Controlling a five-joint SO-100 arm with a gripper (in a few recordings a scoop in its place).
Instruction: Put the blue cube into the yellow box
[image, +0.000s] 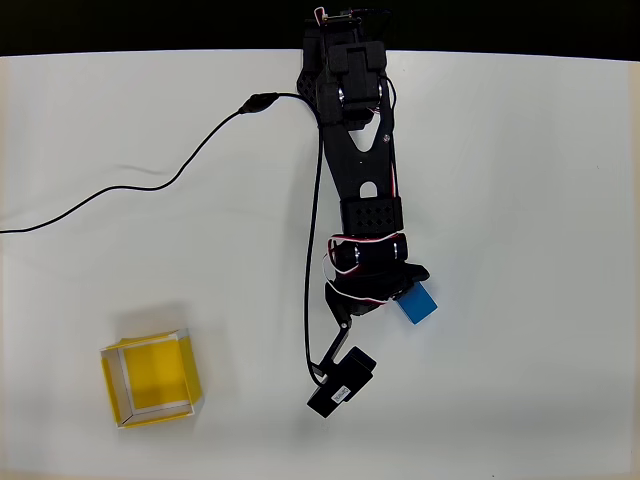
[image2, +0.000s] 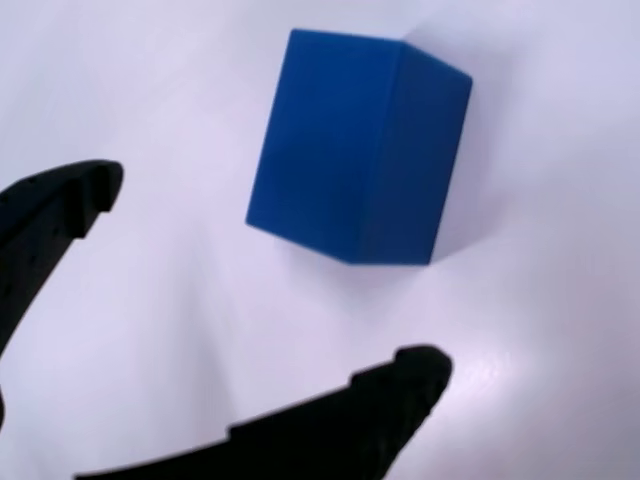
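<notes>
The blue cube (image: 422, 304) rests on the white table, its upper left part covered by the black arm's head. In the wrist view the blue cube (image2: 360, 150) sits just beyond the tips of my gripper (image2: 265, 280), which is open. One black finger (image2: 70, 200) is at the left and the other finger (image2: 400, 385) is at the bottom, and neither touches the cube. In the overhead view my gripper (image: 398, 292) hangs right over the cube's edge. The yellow box (image: 150, 376) stands open-topped and empty at the lower left, far from the cube.
A black cable (image: 150, 186) snakes across the table's left half from the arm's base (image: 345, 60). The wrist camera block (image: 341, 384) juts out below the arm. The table's far edge runs along the top of the overhead view.
</notes>
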